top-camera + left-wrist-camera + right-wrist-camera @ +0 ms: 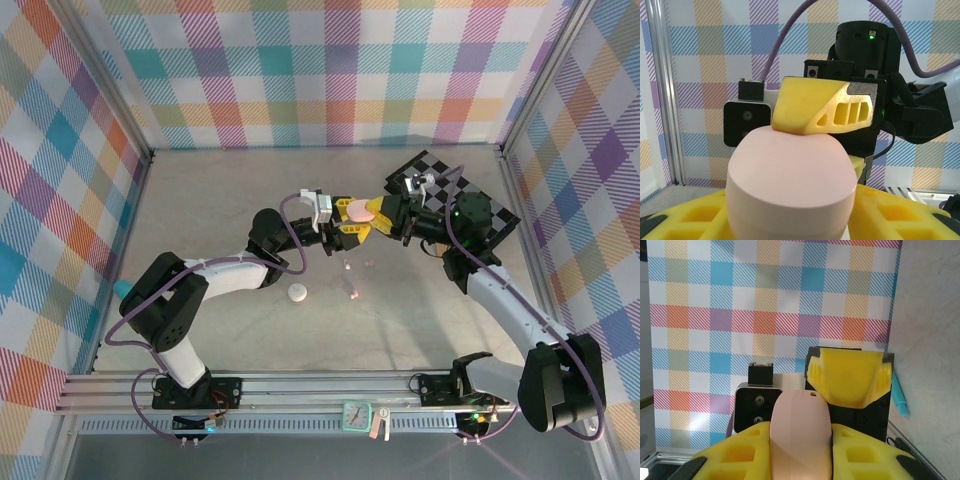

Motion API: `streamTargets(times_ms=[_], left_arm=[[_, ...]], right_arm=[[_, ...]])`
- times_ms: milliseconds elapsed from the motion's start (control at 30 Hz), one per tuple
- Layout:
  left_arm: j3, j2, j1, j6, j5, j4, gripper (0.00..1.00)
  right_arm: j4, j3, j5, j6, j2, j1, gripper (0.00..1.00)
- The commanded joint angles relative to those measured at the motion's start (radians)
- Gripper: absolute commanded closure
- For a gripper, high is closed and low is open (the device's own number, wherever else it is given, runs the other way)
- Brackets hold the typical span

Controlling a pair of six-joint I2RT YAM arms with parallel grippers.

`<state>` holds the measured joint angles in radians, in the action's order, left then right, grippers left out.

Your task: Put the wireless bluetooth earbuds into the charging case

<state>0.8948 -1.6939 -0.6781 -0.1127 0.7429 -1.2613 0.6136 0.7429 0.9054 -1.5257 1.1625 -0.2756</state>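
Top external view first: both arms meet mid-table with the pink case up in the air between them, its long axis running roughly left to right from the left gripper to the right gripper. Three tiny earbuds lie loose on the table just in front of that, well apart from the case and way too small to say which way they point. A white case sits on the table near the left arm's forearm. Left wrist view: the pink case sits dome-up, broad side to the camera, with the left gripper partly open and its yellow fingers open around both sides, not gripping it yet. The right gripper's upper finger presses on top of the dome. Right wrist view: the case is seen narrow, long axis pointing away from the camera, pinched snugly between the right gripper's nearly closed yellow fingers. One left finger sits just past its far end, and a teal thing lies off to the right.
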Motion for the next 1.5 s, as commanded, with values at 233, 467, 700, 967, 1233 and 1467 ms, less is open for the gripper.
streamTargets(times_ms=[233,467,700,967,1233,1467], left_arm=[[0.024,0.002,-0.005,-0.007,0.027,-0.055,0.52],[0.022,0.007,-0.005,-0.008,0.022,-0.058,0.52],[0.019,0.009,-0.005,-0.01,0.024,-0.061,0.57],[0.015,0.009,-0.005,-0.012,0.025,-0.061,0.68],[0.009,0.017,-0.005,-0.001,0.026,-0.024,0.68],[-0.015,0.02,-0.005,-0.004,0.037,-0.02,0.68]], right_arm=[[0.025,0.027,-0.011,0.041,-0.001,-0.005,0.88],[-0.023,0.026,-0.016,0.054,-0.01,-0.004,0.88],[-0.047,0.021,-0.023,0.071,-0.021,-0.005,0.89],[-0.077,0.023,-0.026,0.087,-0.032,-0.005,0.88],[-0.161,0.038,-0.036,0.141,-0.054,-0.005,0.68],[-0.41,0.092,-0.088,0.338,-0.109,-0.005,0.39]])
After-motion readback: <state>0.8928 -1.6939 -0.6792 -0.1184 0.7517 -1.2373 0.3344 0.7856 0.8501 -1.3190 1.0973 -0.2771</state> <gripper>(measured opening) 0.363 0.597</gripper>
